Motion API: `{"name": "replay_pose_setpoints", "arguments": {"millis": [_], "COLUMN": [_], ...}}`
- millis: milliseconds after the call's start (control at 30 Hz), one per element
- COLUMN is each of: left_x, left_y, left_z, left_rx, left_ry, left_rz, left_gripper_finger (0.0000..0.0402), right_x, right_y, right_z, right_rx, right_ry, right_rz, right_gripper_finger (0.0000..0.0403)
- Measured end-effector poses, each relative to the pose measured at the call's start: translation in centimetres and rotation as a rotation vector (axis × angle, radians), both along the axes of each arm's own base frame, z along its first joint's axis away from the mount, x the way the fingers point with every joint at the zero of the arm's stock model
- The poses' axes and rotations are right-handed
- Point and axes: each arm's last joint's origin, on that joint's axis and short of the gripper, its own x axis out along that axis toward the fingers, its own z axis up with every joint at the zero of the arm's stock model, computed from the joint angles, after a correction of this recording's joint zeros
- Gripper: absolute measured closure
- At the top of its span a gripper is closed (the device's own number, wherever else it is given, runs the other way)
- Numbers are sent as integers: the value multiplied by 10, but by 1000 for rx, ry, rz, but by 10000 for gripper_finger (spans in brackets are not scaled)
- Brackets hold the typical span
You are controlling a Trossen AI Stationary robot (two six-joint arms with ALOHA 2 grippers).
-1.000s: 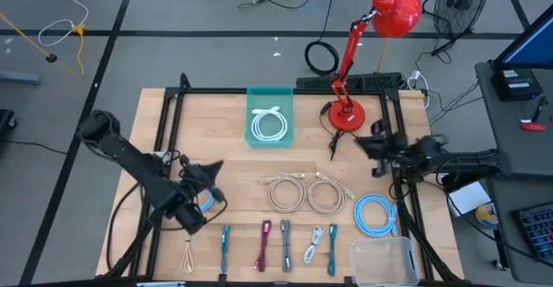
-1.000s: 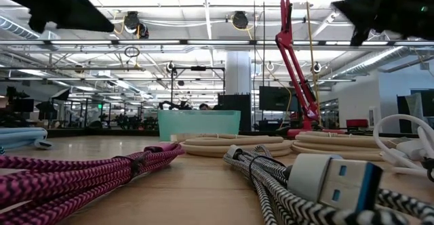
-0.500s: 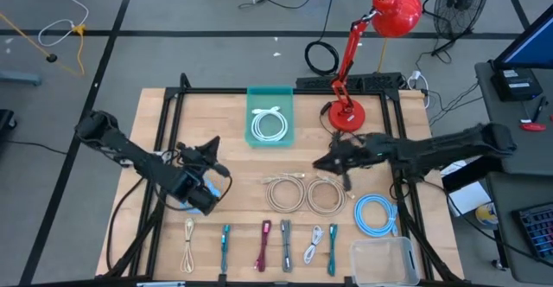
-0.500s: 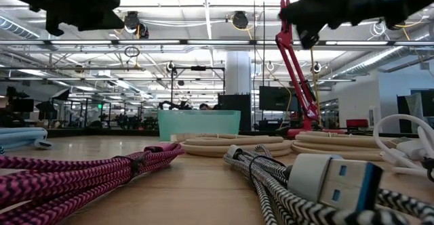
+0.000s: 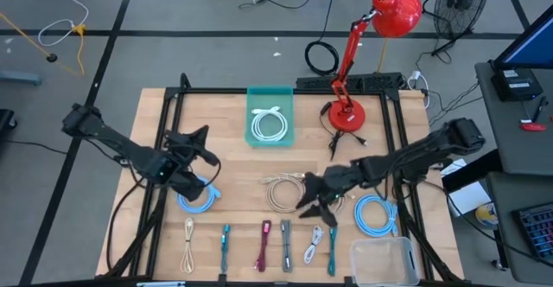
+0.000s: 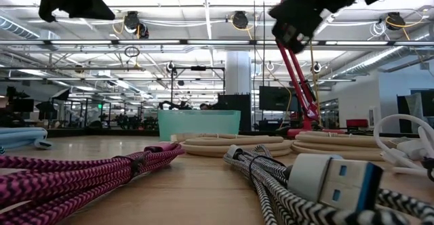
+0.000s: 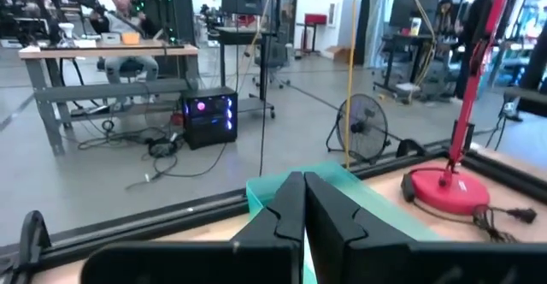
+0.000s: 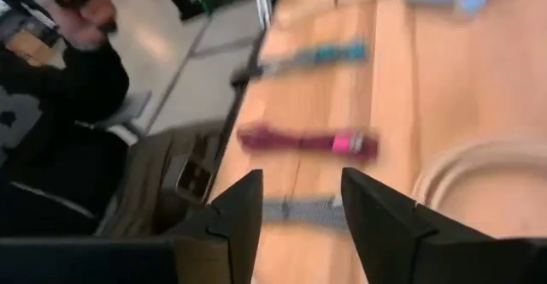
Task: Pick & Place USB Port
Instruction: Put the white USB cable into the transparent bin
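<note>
Several bundled USB cables lie in a row near the table's front edge, among them a magenta one [image 5: 263,245] [image 8: 308,140] and a grey one [image 5: 286,244] [image 8: 301,211]. My right gripper [image 5: 311,207] [image 8: 301,181] hangs open above the table, between two beige coils [image 5: 304,192] and that row, with nothing between its fingers. My left gripper [image 5: 199,137] [image 7: 303,207] is shut and empty, raised above the table's left part. A blue coil [image 5: 197,199] lies flat on the table just nearer than it. A white cable lies in the teal bin [image 5: 270,118].
A red desk lamp [image 5: 347,114] stands at the back right. Another blue coil [image 5: 376,213] lies at the right, and a clear container [image 5: 384,259] sits at the front right corner. A black frame [image 5: 164,149] borders the wooden top. A person [image 8: 60,104] is beyond the table's front edge.
My right gripper has swung from the table's right edge toward the middle and the near edge, over the beige coils, tipping and rolling, and its fingers have parted. My left gripper, still shut, has risen and drawn back toward the far edge; the blue coil stays on the table.
</note>
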Motion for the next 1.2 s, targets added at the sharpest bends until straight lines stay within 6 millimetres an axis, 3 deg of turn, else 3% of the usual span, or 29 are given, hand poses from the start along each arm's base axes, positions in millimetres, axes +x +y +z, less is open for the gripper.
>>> {"name": "replay_pose_setpoints", "arguments": {"millis": [233, 367, 500, 767, 1000, 1200], "left_x": [-2, -2, -2, -2, -2, -1], "left_y": [1, 1, 1, 1, 1, 1], "left_z": [1, 0, 0, 0, 0, 0], "left_rx": [-6, -12, -12, -10, -23, -30], "left_ry": [120, 120, 121, 133, 140, 142], "left_rz": [-39, -38, -38, -42, -48, -51], "left_gripper_finger": [394, 394, 394, 394, 394, 394], "right_x": [-7, -8, -14, -18, -25, -17], "right_y": [54, 71, 75, 60, 71, 90], "right_z": [1, 3, -4, -18, -25, -57], "right_rx": [25, -40, -122, -245, -187, -201], "right_ry": [8, -31, 19, 173, 243, 359], "right_rz": [150, 129, 71, -58, 143, 195], "right_gripper_finger": [248, 248, 248, 248, 248, 248]}}
